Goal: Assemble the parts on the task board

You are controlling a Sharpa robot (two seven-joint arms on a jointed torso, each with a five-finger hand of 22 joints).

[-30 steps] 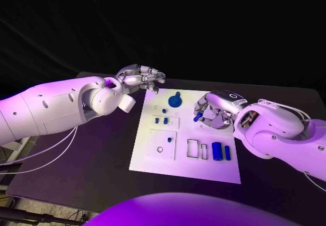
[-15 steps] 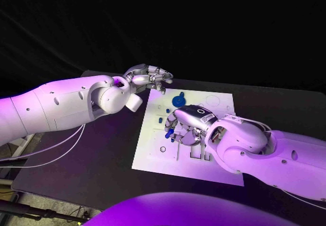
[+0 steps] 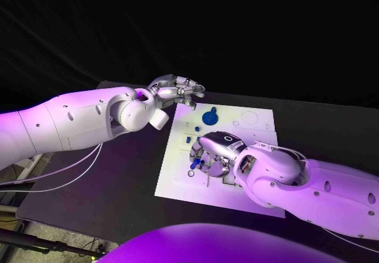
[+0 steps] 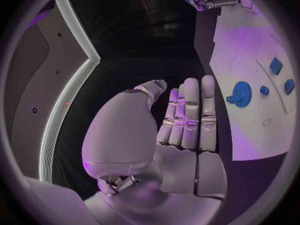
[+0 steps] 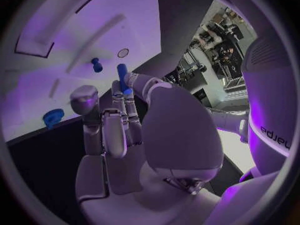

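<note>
While the right hand [image 3: 214,155] hangs low over the left half of the task board [image 3: 182,189], the step in hand reads as carrying one part to its seat.

Item, right hand: fingers drawn together around a short blue peg [image 5: 122,78], pinched at the fingertips with its free end pointing toward the board. In the head view the same peg [image 3: 195,163] shows as a blue stub below the hand, above the square recessed plate and near a small ring-shaped hole [image 3: 190,173]. Whether the peg already touches the board cannot be told.

Item, left hand [image 3: 177,89]: raised past the far left corner of the board, off its surface. Its fingers lie straight and side by side in the left wrist view [image 4: 187,117], with nothing between them and no contact with any part.

Item, task board: white plate in the middle of the black table [image 3: 118,181]. A blue gear [image 3: 209,117] sits near the far edge; a small blue peg [image 3: 188,139] stands just beyond the right hand.

Item, next move, as a judgement: the peg is probably meant for the ring-shaped hole or a socket close by. It calls for lining the peg upright over the opening, a slow descent, and a release only once it is seated. A tilted peg could jam at the rim or slip from the fingertips.
</note>
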